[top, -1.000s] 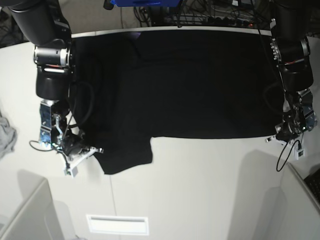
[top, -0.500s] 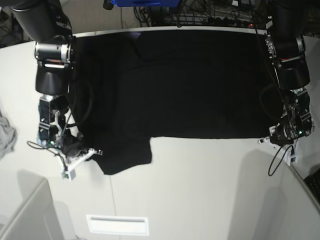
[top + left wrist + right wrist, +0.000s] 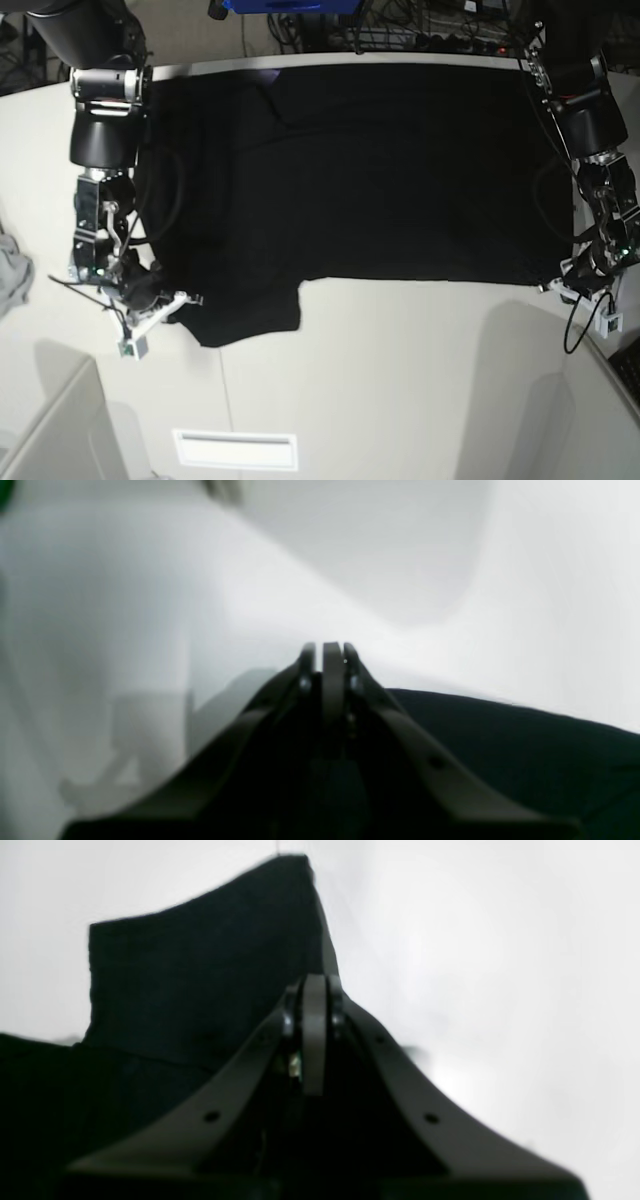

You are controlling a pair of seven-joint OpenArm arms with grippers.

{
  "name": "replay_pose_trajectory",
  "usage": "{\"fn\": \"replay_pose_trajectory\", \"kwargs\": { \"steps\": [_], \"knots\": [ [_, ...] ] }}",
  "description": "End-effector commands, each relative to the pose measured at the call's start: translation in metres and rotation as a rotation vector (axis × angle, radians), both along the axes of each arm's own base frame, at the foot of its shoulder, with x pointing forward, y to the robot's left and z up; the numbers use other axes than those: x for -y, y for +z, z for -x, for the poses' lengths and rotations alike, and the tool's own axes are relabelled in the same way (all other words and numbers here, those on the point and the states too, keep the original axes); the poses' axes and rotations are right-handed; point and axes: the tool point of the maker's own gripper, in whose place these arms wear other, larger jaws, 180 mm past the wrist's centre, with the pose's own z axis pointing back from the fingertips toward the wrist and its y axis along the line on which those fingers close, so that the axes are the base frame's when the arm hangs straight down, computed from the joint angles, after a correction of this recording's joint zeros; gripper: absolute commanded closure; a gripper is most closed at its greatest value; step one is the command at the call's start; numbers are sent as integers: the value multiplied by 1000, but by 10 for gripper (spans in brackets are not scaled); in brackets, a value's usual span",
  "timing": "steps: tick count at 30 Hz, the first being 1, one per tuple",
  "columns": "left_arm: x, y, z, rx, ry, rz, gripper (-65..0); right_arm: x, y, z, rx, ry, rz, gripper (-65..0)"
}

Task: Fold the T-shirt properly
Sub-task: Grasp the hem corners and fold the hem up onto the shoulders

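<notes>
My left gripper (image 3: 572, 287) and right gripper (image 3: 172, 302) are both squeezed tight, the left at a bottom corner of the black T-shirt (image 3: 370, 170) and the right at its sleeve.

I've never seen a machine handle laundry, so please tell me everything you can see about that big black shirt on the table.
The T-shirt is plain black, soft-looking fabric, spread flat and wide across the white table. No print shows. One short sleeve sticks out past its near hem. The right gripper is shut at that sleeve's edge, and the left gripper is shut at the opposite near corner; whether either one pinches cloth cannot be told.
</notes>
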Motion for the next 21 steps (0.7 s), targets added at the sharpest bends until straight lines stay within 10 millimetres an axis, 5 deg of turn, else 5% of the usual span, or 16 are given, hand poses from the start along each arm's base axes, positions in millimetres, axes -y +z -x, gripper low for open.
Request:
{"fn": "replay_pose_trajectory", "kwargs": {
  "steps": [1,6,12,21],
  "knots": [
    [-16,22,-4,55,27,-29,0,4,27,-16,85,-8,-2,0],
    [-28,31,7,50,69,-9,0,2,30,-7,106,2,11,0],
    [-18,32,29,51,10,-60,0,-3,37,10,140,23,30,0],
    [-7,31,77,52,-1,-125,0,-16,46,60,167,75,68,0]
  ]
}}
